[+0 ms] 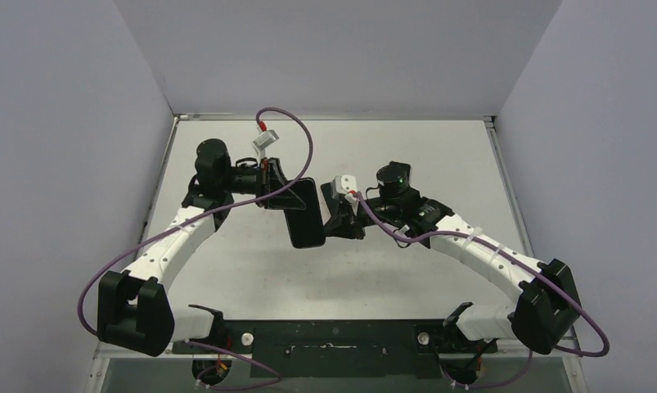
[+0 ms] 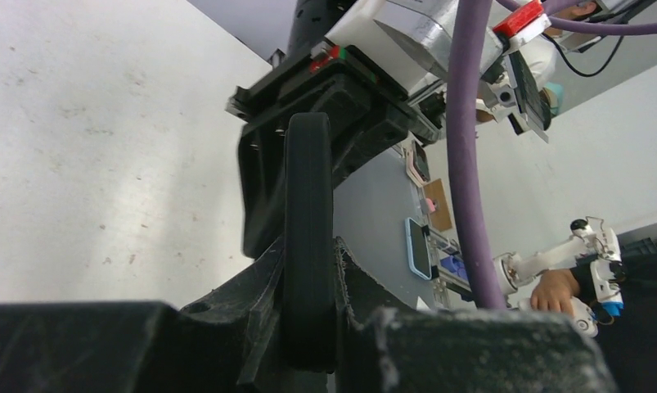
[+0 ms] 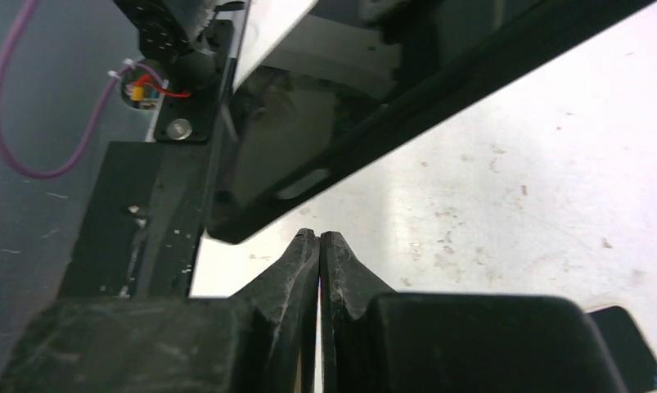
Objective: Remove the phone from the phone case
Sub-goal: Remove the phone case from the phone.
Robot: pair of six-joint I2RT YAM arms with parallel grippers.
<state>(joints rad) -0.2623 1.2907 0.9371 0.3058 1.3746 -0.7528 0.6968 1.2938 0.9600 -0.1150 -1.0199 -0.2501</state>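
- The left jaws are squeezed shut on the black phone [image 2: 308, 205], one on each flat side, near its far end.
- We see the phone held up in the air over the white surface [image 1: 227, 270], near the middle.
- The right jaws are pressed together with nothing between them, just beside the phone's right edge.
- We cannot tell the case apart from the phone.

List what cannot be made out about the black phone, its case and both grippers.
- Top external: whether the black rectangular phone is cased or bare; it is black on black and too small.
- Left wrist: the phone's faces; it is edge-on, its lower end buried in the left gripper.
- Right wrist: most of the phone, cut off by the frame's top edge above the shut right gripper.
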